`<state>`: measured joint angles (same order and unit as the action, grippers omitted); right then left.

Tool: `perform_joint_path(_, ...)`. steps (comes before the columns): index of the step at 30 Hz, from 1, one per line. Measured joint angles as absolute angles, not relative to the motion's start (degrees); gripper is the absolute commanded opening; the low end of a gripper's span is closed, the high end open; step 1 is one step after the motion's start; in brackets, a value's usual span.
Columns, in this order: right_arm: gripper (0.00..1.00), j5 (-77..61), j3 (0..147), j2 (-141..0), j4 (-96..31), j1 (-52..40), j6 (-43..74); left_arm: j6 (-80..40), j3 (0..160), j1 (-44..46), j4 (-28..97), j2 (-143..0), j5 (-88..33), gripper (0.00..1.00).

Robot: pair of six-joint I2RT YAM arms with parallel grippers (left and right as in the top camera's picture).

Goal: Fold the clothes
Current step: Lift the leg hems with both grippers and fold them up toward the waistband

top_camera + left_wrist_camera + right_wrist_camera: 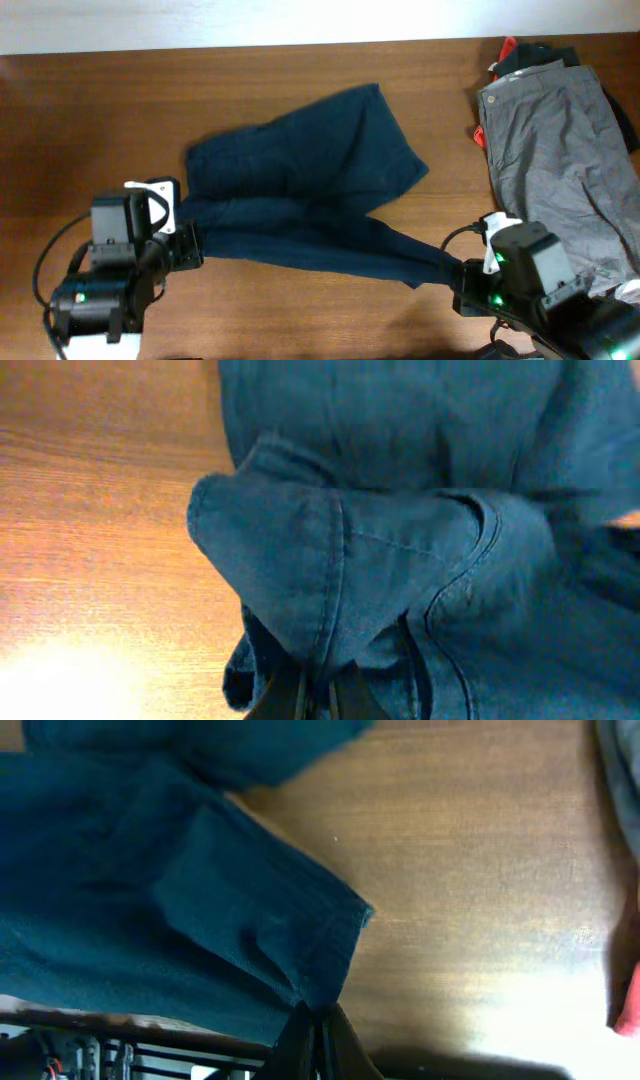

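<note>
The left gripper [322, 682] is closed onto a bunched fold of the shorts [300, 190], its dark jaws pinching the cloth where a stitched seam runs down into them. In the overhead view this hold sits at the garment's near-left edge, at what looks like the waist end. The right gripper [318, 1020] is likewise clamped on cloth, nipping the corner of a hemmed leg end. That leg is drawn out in a long, narrow band over the tabletop [100, 110] between the two arms. The other leg lies flat and spread, angled toward the far side. It is well apart from the grey trousers [560, 140] at the right and the red and black garments [520, 55] beyond them.

The fabric looks like a soft, light woven cotton. It puckers and drapes around each pinch and shows no stiffness, so it will probably sag between holds and trail after whichever end is pulled. The wood looks smooth, so the cloth should slide rather than snag. Hems, seams and the waistband are doubled and thicker, and they offer the firmest purchase. A pinch on a single layer mid-panel would likely gather only the top sheet. Corners at the leg hems and the waistband ends seem the best places to hold, taking both layers, with mild tension kept between the grippers so the carried edge lies straight. Both bites are small, so a sharp tug could slip the hem free
</note>
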<state>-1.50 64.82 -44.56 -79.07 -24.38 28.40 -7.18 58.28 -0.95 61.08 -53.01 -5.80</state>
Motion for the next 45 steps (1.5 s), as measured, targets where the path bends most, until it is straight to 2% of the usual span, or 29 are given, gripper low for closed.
perform_joint_path(7,0.04,3.1,64.8,-52.7,-69.8,-24.3,23.8,-7.4,58.3,-1.0,57.5,-56.9,-4.2,0.01)
perform_joint_path(17,0.04,9.6,64.8,-75.5,-46.5,-19.6,16.1,-7.6,58.2,-1.0,37.8,-74.7,-2.6,0.0)
perform_joint_path(24,0.04,6.8,64.7,-82.2,-28.7,-13.3,8.8,-7.8,57.6,-0.6,20.0,-82.3,-2.7,0.01)
perform_joint_path(30,0.04,0.5,64.9,-85.7,-15.6,-11.1,6.7,-7.8,57.6,-0.6,13.2,-82.4,-0.9,0.01)
perform_joint_path(37,0.04,-1.1,64.9,-97.5,-8.0,-10.9,5.8,-7.8,57.6,-0.8,6.6,-86.8,1.2,0.0)
perform_joint_path(42,0.04,-1.3,64.8,-101.8,0.4,-10.9,5.3,-7.8,57.5,-0.8,-5.5,-93.5,1.6,0.01)
perform_joint_path(43,0.04,-1.4,64.9,-102.8,3.7,-10.9,5.3,-7.8,57.5,-0.8,-8.1,-94.5,1.6,0.37)
perform_joint_path(44,0.38,-1.4,64.8,-103.2,4.9,-10.8,5.3,-7.8,57.6,-0.8,-10.6,-95.6,1.6,0.99)
perform_joint_path(45,0.91,-1.5,64.9,-104.9,10.1,-10.8,5.2,-7.8,57.6,-0.8,-15.5,-97.4,2.0,0.99)
